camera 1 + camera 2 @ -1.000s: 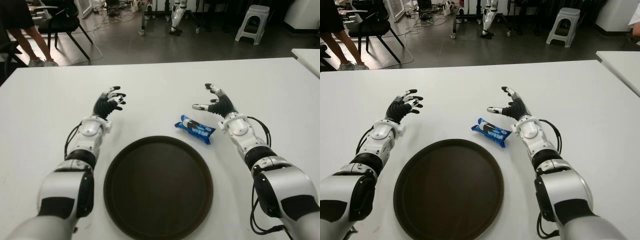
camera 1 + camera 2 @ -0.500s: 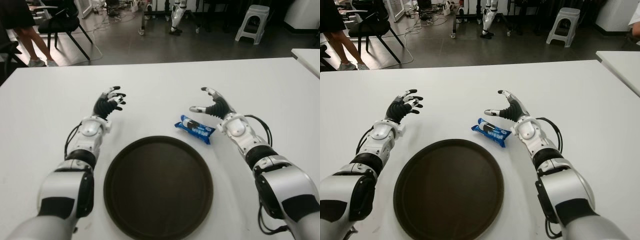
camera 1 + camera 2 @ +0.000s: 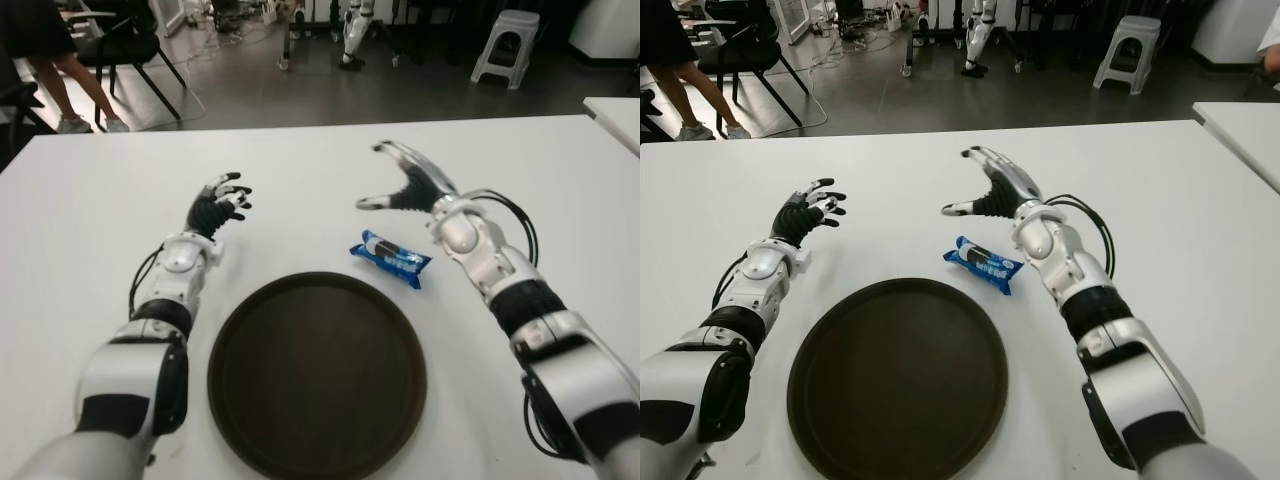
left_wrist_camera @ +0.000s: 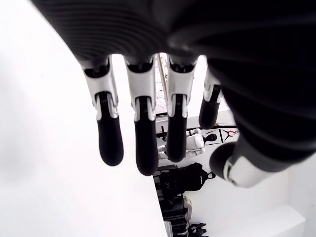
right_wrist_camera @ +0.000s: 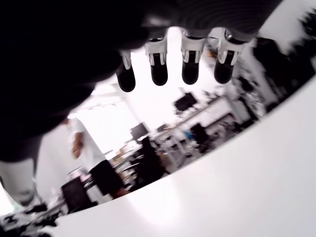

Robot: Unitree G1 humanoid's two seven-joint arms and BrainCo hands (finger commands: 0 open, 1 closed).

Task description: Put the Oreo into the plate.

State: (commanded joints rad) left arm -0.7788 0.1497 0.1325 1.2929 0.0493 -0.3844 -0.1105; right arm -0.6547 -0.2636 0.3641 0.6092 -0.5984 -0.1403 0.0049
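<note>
Flat on white table [image 3: 90,200]: blue foil-wrapped Oreo packet [image 3: 390,259], at 1 o'clock just off round dark-brown plate [image 3: 316,372], plate bare. Above packet at 12 o'clock, right hand [image 3: 408,186], fingers spread, holding nothing. At plate's 10 o'clock, left hand [image 3: 217,206], fingers loosely apart, empty.

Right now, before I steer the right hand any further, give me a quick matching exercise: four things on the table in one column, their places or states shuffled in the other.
1. blue Oreo packet
2. round dark brown plate
3. right hand
4. left hand

a. open, beyond the packet
b. holds nothing yet, nearest the robot
c. open, left of the plate's far edge
d. lies on the white table by the plate's far right rim

Pairs: 1-d, 2-b, 3-a, 4-c
</note>
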